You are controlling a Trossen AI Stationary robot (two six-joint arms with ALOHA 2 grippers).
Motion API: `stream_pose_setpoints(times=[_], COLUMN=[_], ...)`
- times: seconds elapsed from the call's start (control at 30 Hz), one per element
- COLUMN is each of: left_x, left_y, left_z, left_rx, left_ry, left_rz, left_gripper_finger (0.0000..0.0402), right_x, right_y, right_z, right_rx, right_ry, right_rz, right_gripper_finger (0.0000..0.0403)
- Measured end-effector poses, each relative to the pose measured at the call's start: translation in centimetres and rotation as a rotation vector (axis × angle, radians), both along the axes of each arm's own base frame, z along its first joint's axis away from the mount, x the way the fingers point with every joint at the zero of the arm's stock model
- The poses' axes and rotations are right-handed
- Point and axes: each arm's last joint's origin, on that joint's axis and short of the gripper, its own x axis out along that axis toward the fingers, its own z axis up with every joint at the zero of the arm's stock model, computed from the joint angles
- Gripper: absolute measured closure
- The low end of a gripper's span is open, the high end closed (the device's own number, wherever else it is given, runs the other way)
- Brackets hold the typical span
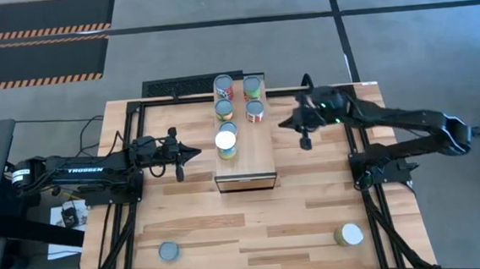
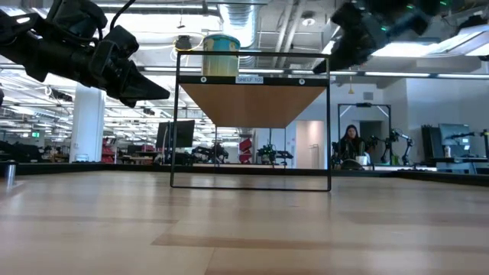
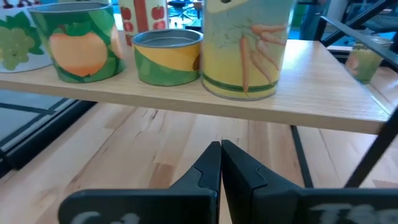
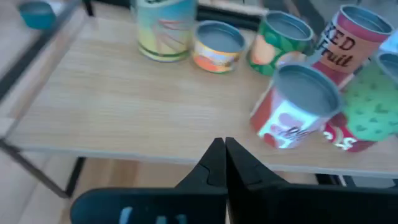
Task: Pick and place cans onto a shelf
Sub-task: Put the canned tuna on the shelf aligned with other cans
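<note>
Found the left gripper point(image 1: 192, 152) clenched on nothing, hovering just beside the left side of the shelf point(image 1: 254, 159), and the right gripper point(image 1: 283, 123) likewise clenched and empty, off the shelf's right side. Counted a cluster of cans point(image 1: 253, 86) already up on the shelf, with a tall white-topped can point(image 1: 225, 141) nearest the bare front stretch. Spotted two more down on the bench point(image 1: 297, 224), well apart near its front edge: a grey-topped can point(image 1: 169, 251) on the left and a pale-topped can point(image 1: 349, 234) on the right. Judged the step in hand to be going for one of these two. Thought it best to send the nearer arm to each, to spread the fingers wide before descending, to close around mid-body rather than the rim, and to lift well clear of the shelf's edge. Reckoned the bare front stretch the safest landing spot, approached from the front to avoid nudging the tall white-topped can or the crowded tins behind.
</note>
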Motion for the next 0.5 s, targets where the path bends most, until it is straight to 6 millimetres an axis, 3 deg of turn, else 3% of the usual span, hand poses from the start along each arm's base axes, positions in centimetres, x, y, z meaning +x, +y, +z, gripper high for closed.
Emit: stream_pose_setpoints(times=[0.2, 0.5], left_x=[-0.2, 0.0], left_y=[-0.1, -1.8], left_z=[0.7, 4.7], left_rx=[-0.051, -0.16], left_ry=[0.068, 0.257], left_rz=[0.006, -0.054], left_gripper_finger=[0.0401, 0.0401], right_x=[-2.7, -5.3], right_y=[1.2, 1.0], right_z=[-2.7, -6.0], right_rx=[-0.024, -0.011], right_ry=[-0.155, -0.227], right_rz=[-0.021, -0.045], right_gripper_finger=[0.0398, 0.0396])
